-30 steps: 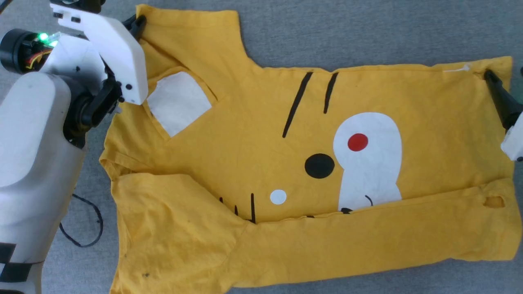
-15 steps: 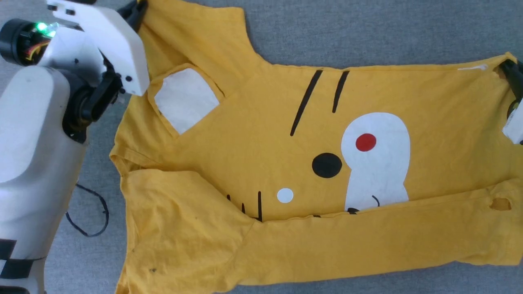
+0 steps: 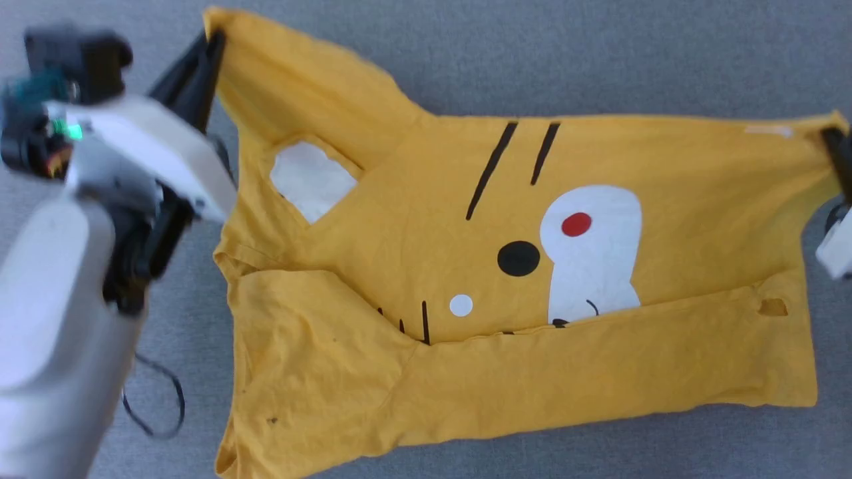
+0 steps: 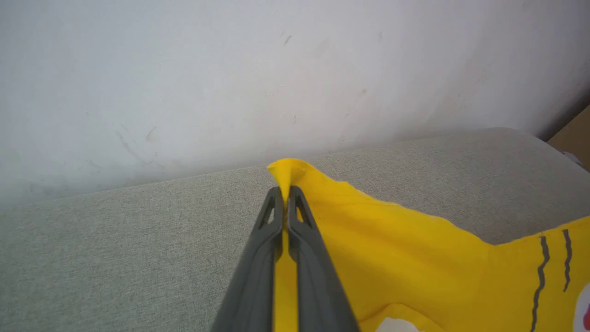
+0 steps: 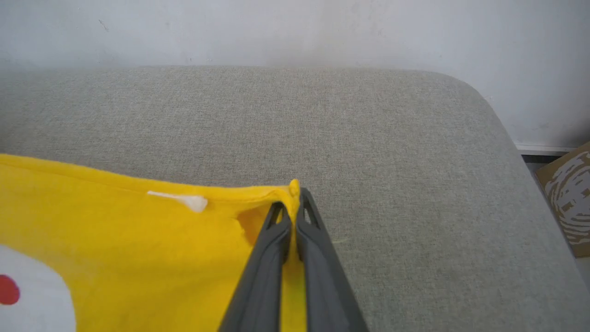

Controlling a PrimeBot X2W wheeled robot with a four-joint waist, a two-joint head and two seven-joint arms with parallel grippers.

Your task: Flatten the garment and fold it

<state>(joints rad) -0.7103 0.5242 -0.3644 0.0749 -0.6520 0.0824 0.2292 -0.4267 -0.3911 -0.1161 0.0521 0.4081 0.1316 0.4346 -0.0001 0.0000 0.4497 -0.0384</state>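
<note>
No words or numbers can be read; the cardboard box point(image 5: 568, 203) bears a whitish print, perhaps a logo.

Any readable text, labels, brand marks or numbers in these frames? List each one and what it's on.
No readable text anywhere.
garment: the print is plain shapes, no letters or numbers.
white tab on the garment's edge: too small to read, if it bears anything.
cardboard beside the cushion: pale print, blurred, not legible.
</note>
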